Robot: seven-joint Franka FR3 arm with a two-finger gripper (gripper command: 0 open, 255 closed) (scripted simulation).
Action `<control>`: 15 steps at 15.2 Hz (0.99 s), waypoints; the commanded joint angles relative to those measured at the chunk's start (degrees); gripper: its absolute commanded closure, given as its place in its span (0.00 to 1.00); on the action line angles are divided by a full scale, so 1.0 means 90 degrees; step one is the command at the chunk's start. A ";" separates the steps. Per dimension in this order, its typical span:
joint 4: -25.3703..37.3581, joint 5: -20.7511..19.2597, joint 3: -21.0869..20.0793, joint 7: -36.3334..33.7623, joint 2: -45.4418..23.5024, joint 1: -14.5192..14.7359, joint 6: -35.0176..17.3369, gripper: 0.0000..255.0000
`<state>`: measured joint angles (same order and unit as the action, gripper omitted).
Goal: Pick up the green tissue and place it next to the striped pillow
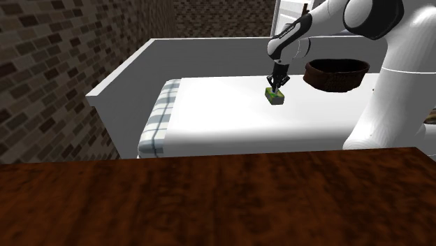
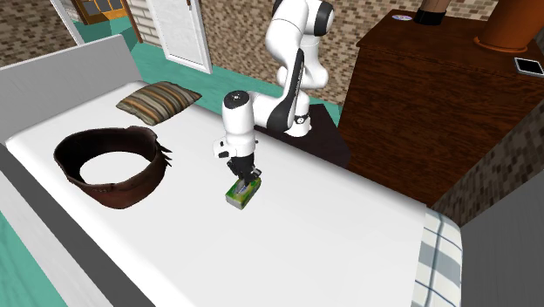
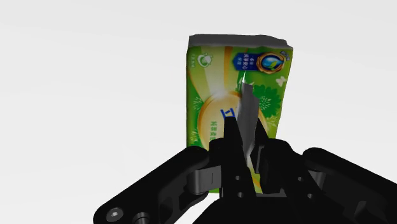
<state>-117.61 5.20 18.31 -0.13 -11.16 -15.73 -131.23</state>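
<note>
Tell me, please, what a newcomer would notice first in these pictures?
The bright green tissue pack in the middle of the white bed, with the black gripper closed on the white tissue poking out of it. Next, the big brown basket nearby and the striped pillow at the bed's far corner in the second exterior view.

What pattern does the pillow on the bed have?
Brown, tan and grey stripes; the pillow shows best in the second exterior view.
</note>
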 commanded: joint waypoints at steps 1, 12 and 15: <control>0.0031 -0.0024 0.0007 -0.0016 0.0045 0.0004 0.0075 1.00; 0.0480 -0.0232 0.0047 -0.0161 0.0481 0.0043 0.0934 1.00; 0.0632 -0.0274 0.0051 -0.0191 0.0574 0.0050 0.1173 1.00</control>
<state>-112.26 2.93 18.78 -1.66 -6.45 -15.35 -121.43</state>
